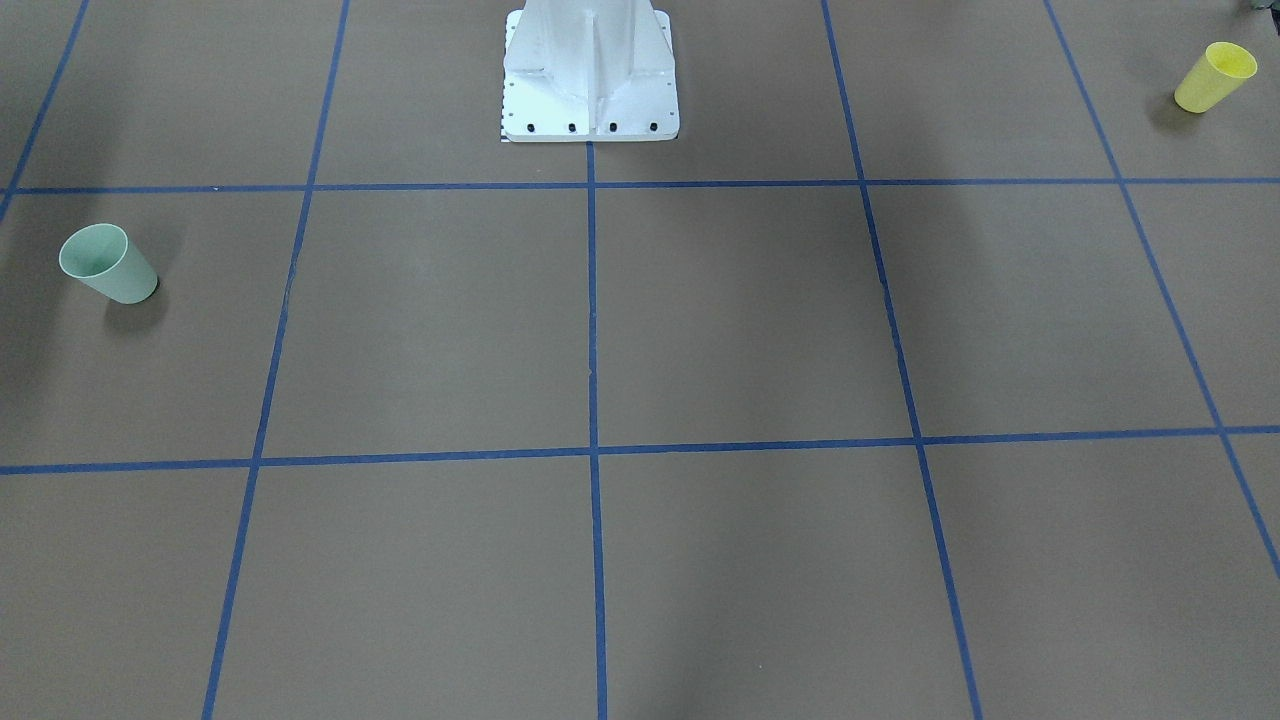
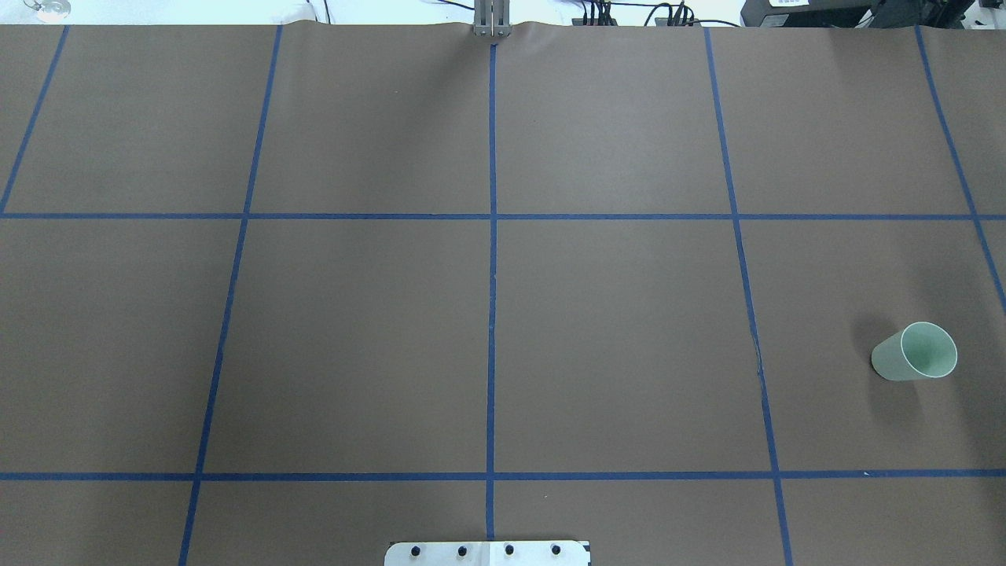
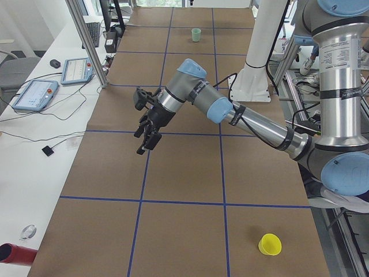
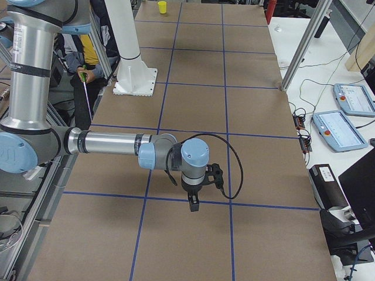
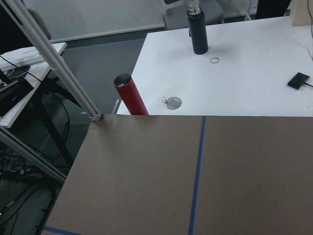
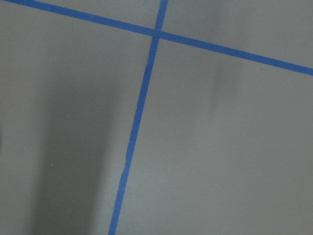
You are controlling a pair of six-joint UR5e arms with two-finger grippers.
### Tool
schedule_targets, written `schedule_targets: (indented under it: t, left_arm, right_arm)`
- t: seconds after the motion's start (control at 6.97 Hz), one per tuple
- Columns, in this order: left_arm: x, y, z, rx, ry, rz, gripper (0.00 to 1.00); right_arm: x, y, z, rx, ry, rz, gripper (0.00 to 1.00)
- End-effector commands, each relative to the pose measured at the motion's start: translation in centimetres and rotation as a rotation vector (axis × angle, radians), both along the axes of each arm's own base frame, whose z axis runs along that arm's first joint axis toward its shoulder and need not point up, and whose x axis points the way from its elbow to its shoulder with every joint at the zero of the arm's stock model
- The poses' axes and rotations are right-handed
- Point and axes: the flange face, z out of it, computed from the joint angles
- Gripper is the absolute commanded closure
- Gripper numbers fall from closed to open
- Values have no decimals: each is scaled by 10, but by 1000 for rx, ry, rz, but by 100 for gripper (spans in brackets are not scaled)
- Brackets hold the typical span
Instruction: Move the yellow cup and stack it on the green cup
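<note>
The yellow cup (image 1: 1214, 77) stands upright, mouth up, near the table's corner on my left side; it also shows in the exterior left view (image 3: 269, 244) and far off in the exterior right view (image 4: 162, 7). The green cup (image 1: 107, 264) stands upright on my right side (image 2: 916, 352), small at the far end in the exterior left view (image 3: 196, 34). My left gripper (image 3: 147, 137) hovers above the table's left part, well away from the yellow cup. My right gripper (image 4: 193, 204) hangs above the table. Both hold nothing; the left one is open, but I cannot tell whether the right one is open or shut.
The white robot pedestal (image 1: 590, 75) stands at the table's robot side. A red bottle (image 5: 129, 94) and a black bottle (image 5: 197, 32) stand on the white side table beyond the edge opposite the robot. Aluminium posts (image 3: 86, 40) and control tablets (image 3: 34, 94) flank the operators' edge.
</note>
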Motion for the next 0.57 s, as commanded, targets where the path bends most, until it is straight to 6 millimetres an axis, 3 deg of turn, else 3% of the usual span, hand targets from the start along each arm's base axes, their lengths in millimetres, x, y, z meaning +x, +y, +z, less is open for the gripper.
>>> schedule_targets:
  t: [0.0, 0.14, 0.43]
  left_arm:
    - [43, 17, 28, -49, -66, -172, 0]
    - [56, 21, 45, -122, -126, -251, 0]
    - [51, 32, 74, -287, -233, -416, 0]
  right_arm:
    - [0, 1, 1, -1, 2, 0, 0]
    - [0, 0, 0, 2, 0, -1, 0]
    - [0, 1, 1, -1, 2, 0, 0]
